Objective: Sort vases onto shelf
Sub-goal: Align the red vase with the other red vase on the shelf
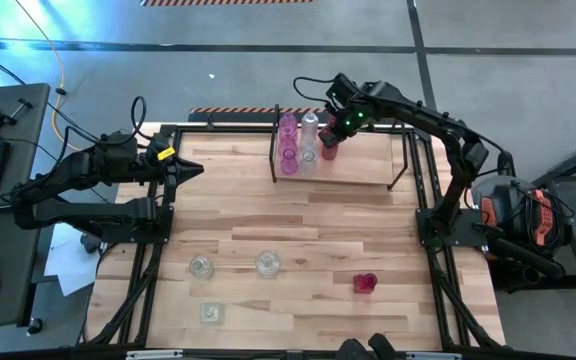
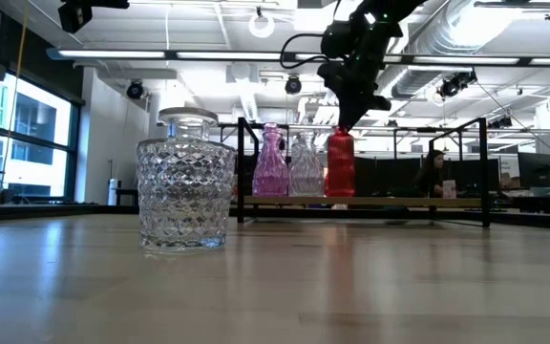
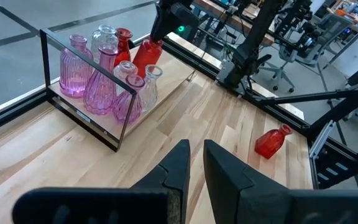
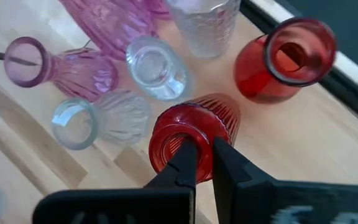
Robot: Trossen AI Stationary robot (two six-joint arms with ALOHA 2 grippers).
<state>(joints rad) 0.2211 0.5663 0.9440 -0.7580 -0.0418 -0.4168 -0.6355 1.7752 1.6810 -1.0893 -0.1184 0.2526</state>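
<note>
my right gripper [image 4: 204, 163] is clamped on the rim of a red ribbed vase [image 4: 194, 127] standing on the shelf [image 1: 368, 172] beside pink vases [image 1: 288, 143], seemingly touching the board, while my left gripper [image 3: 194, 163], fingers nearly together and empty, waits over the table's left edge.

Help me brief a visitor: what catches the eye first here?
The right gripper pinches the rim of a red ribbed vase on the shelf at the table's far edge, among pink and clear vases. Another red vase stands upright on the near right; the left gripper waits by the left edge.
</note>
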